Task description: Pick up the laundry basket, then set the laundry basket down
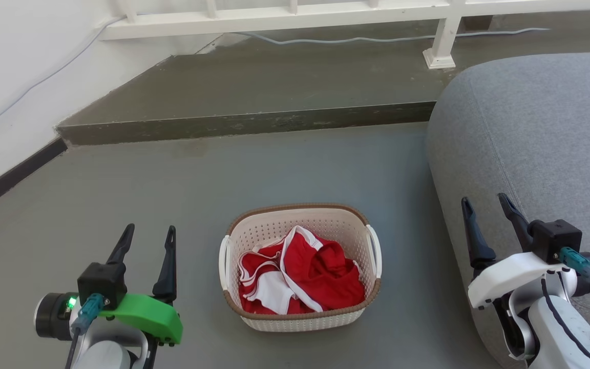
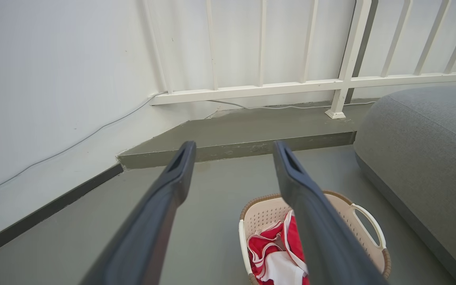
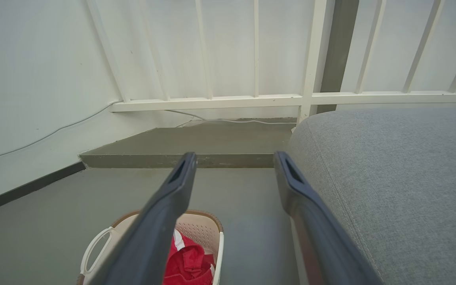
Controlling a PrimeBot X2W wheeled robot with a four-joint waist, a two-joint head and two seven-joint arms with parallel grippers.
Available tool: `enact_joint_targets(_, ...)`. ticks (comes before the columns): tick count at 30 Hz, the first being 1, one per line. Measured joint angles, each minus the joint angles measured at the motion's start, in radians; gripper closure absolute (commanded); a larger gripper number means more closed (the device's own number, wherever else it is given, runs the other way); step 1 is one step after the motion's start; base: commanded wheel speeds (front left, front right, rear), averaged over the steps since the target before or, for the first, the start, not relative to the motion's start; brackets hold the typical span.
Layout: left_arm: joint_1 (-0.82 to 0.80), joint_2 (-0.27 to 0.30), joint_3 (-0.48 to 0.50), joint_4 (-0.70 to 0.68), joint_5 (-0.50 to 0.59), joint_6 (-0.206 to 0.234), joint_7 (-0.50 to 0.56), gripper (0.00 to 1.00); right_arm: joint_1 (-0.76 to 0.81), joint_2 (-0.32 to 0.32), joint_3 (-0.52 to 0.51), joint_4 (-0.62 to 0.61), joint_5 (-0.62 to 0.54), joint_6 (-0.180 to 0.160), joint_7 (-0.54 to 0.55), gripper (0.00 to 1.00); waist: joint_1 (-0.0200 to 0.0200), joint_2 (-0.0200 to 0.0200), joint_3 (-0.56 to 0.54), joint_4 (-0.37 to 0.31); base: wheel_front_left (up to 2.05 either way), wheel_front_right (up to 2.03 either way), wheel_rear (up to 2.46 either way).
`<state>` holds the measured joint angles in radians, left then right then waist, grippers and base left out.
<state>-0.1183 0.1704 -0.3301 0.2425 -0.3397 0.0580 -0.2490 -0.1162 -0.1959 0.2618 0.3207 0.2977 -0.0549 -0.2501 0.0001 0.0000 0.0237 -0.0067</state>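
The laundry basket (image 1: 300, 318) sits on the grey floor at bottom centre of the head view: cream perforated plastic, brown rim, white side handles, red and white clothes inside. My left gripper (image 1: 149, 234) hangs open to its left, nothing between the fingers. Open too, my right gripper (image 1: 484, 201) is off to the basket's right, in front of the grey couch. The left wrist view shows the laundry basket (image 2: 265, 215) low right behind one finger. In the right wrist view the laundry basket (image 3: 202, 228) lies low left. Both grippers are apart from it.
A grey upholstered couch (image 1: 541, 138) fills the right side, close to the basket. A raised concrete step (image 1: 254, 92) crosses the back, with a white railing (image 1: 295, 13) and a cable behind it. A white wall (image 1: 13, 66) with a dark baseboard runs along the left.
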Motion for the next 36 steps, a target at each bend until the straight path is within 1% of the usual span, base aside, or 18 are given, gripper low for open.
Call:
enact_joint_targets(22, -0.004, -0.004, 0.006, 0.043, -0.006, 0.008, 0.000, 0.00, 0.001, 0.012, -0.031, 0.014, -0.003, 0.001, 0.000, 0.00, 0.0000, 0.0000, 0.005, -0.008, 0.00, 0.00, 0.00)
enact_joint_targets(29, -0.005, -0.013, 0.007, 0.062, -0.006, 0.008, 0.000, 0.00, 0.002, 0.026, -0.032, 0.024, -0.009, 0.002, 0.000, 0.00, 0.0000, 0.0000, 0.008, -0.011, 0.00, 0.00, 0.00)
enact_joint_targets(36, -0.006, -0.015, 0.007, 0.066, -0.006, 0.008, 0.000, 0.00, 0.002, 0.034, -0.034, 0.032, -0.010, 0.011, 0.000, 0.00, 0.0000, 0.0000, 0.016, -0.010, 0.00, 0.00, 0.00)
